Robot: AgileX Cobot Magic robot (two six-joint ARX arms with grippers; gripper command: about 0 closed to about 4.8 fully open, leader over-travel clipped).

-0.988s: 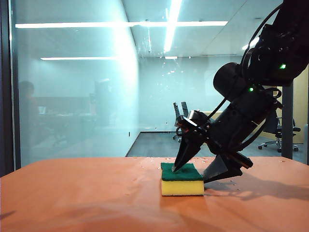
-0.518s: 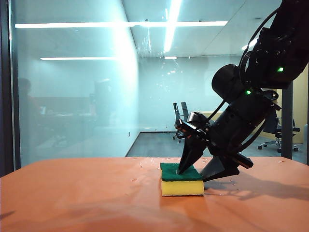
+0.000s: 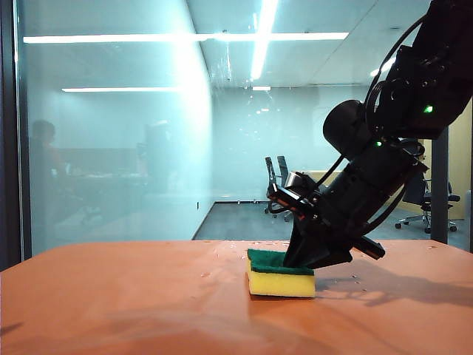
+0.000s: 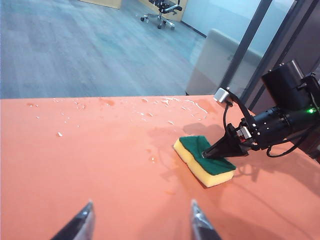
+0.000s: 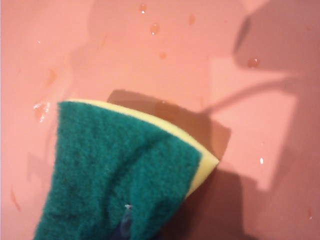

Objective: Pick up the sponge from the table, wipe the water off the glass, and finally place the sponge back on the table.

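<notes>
The sponge (image 3: pixel 279 279), yellow foam with a green scouring top, lies on the orange table (image 3: pixel 111 296) near the glass (image 3: pixel 118 148). My right gripper (image 3: pixel 301 257) comes down slanted from the right and is shut on the sponge's right end, pressing the green layer down there. The right wrist view has the sponge (image 5: pixel 120 170) at its lower left, with one fingertip (image 5: pixel 126 220) dug into the green. From the left wrist view, the sponge (image 4: pixel 205 160) and the right gripper (image 4: pixel 220 150) are ahead. My left gripper (image 4: pixel 141 205) hovers open over bare table, far from them. Faint water (image 3: pixel 228 63) streaks the glass.
Water droplets (image 4: pixel 165 102) are scattered on the table near its far edge by the glass. A dark frame bar (image 3: pixel 7 133) stands at the left. Office chairs (image 3: pixel 277 174) are behind the pane.
The right gripper's jaws have closed from wide open onto the sponge's right end. The sponge's green top is now squeezed and tilted. The left gripper has not moved.
</notes>
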